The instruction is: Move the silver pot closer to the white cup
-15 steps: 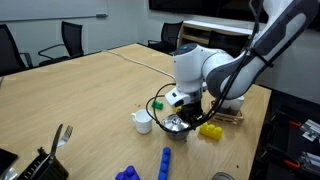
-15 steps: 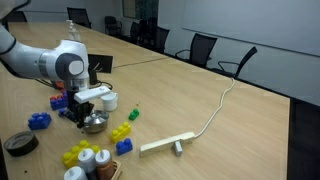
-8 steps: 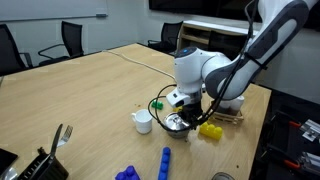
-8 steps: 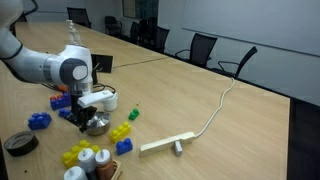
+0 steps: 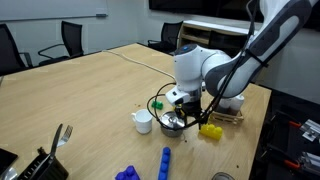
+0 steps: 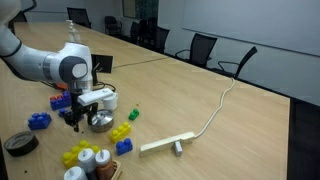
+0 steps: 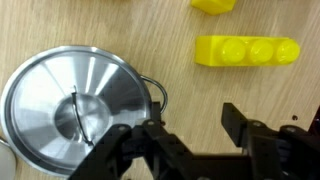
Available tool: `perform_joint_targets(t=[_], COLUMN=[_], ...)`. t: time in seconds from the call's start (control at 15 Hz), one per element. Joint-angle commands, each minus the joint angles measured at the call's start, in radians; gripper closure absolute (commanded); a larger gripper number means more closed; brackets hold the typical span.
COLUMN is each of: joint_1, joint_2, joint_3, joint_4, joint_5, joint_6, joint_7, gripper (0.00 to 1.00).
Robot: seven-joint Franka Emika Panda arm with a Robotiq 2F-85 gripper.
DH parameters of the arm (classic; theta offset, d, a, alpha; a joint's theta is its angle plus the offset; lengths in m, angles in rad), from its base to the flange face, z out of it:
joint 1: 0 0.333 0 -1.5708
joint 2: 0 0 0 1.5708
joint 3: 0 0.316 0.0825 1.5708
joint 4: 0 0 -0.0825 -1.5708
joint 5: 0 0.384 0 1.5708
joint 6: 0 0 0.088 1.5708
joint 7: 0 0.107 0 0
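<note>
The silver pot (image 7: 75,105) is shiny and round and sits on the wooden table at the left of the wrist view. Its wire handle points toward my gripper (image 7: 193,122). The jaws stand open, with only bare wood between them, and the left finger (image 7: 150,135) is beside the pot's rim. In both exterior views the gripper (image 5: 182,112) (image 6: 84,114) hangs low right at the pot (image 5: 172,123) (image 6: 100,122). The white cup (image 5: 143,121) (image 6: 109,99) stands close beside the pot.
Yellow blocks (image 7: 245,50) (image 5: 210,130) lie just beyond the pot. Blue blocks (image 5: 166,160) (image 6: 38,120), white shakers (image 6: 86,158), a black roll of tape (image 6: 18,143) and a power strip with cable (image 6: 165,145) are around. A utensil holder (image 5: 45,162) sits near the table edge.
The jaws were shut at the pot and have now opened, letting go of it. The arm has barely moved.
</note>
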Motion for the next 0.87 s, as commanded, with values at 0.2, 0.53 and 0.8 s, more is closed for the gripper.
perform_joint_targets(t=[0.2, 0.53, 0.8], joint_1=[-0.038, -0.013, -0.018], joint_2=[-0.209, -0.314, -0.326], joint_3=[0.053, 0.050, 0.049], joint_4=[-0.144, -0.192, -0.214], joint_5=[0.097, 0.180, 0.185], joint_6=[-0.073, -0.213, -0.212], joint_7=[-0.017, 0.000, 0.000], gripper=[0.00, 0.00, 0.00])
